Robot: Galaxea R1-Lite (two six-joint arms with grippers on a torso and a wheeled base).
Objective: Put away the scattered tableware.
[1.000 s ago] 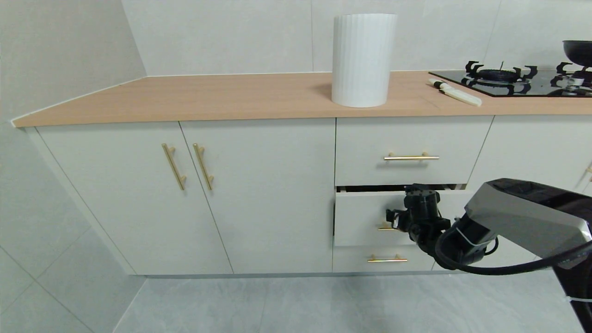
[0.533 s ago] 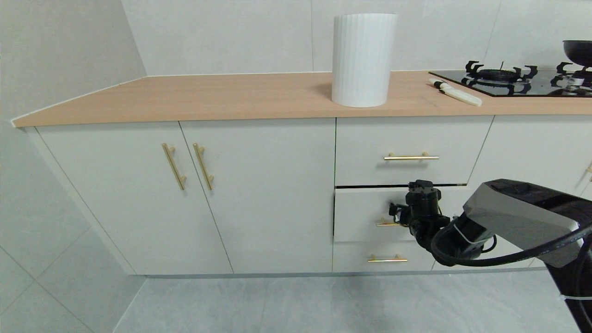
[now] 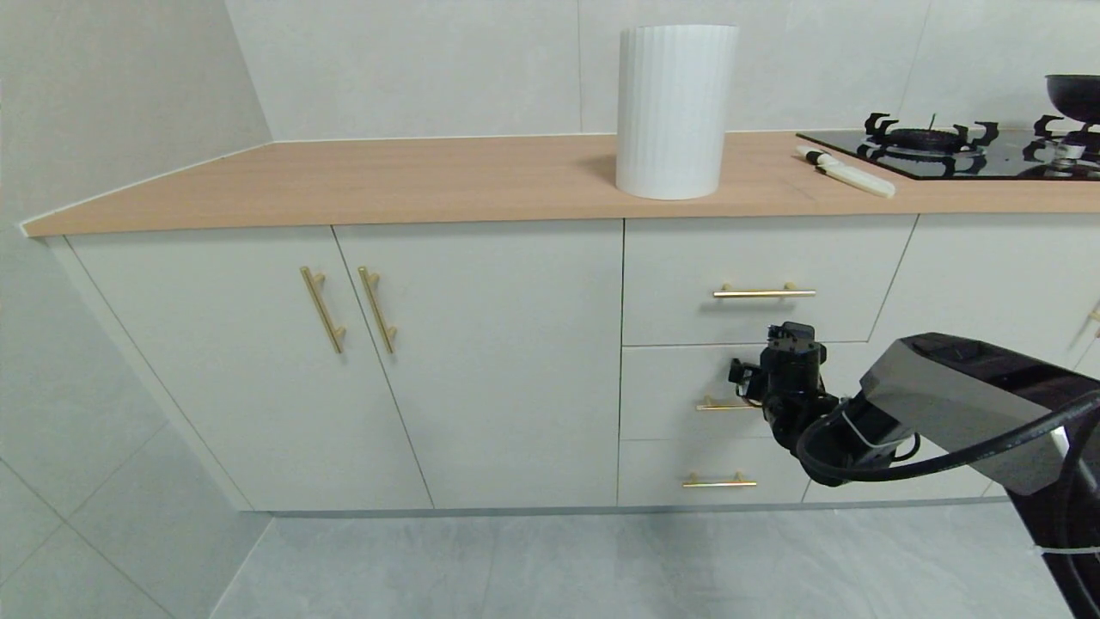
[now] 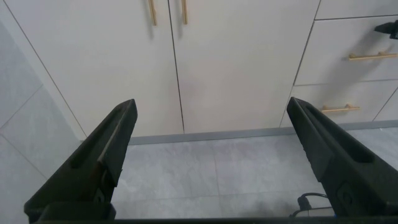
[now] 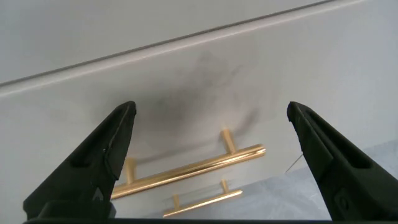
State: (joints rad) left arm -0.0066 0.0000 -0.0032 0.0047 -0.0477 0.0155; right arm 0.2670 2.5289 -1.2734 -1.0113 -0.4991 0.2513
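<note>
My right gripper [image 3: 791, 334] is open, its fingertips right at the front of the middle drawer [image 3: 670, 387], which sits flush with the cabinet. In the right wrist view the gripper [image 5: 211, 115] faces the pale drawer front [image 5: 186, 74] just above its brass handle [image 5: 193, 167], with nothing between the fingers. A white-handled knife [image 3: 846, 172] lies on the wooden counter [image 3: 387, 176] next to the stove [image 3: 954, 150]. My left gripper [image 4: 211, 106] hangs open and low, facing the cabinet doors [image 4: 168, 62] and the floor.
A tall white ribbed cylinder [image 3: 675, 112] stands on the counter above the drawers. A dark pan [image 3: 1074, 86] sits on the stove at the far right. Top drawer [image 3: 760, 279] and bottom drawer [image 3: 713, 481] are closed. Grey tiled floor [image 3: 516, 567] lies before the cabinets.
The middle drawer stood slightly out a second ago; my right gripper has moved forward against its front and the drawer has slid in until flush.
</note>
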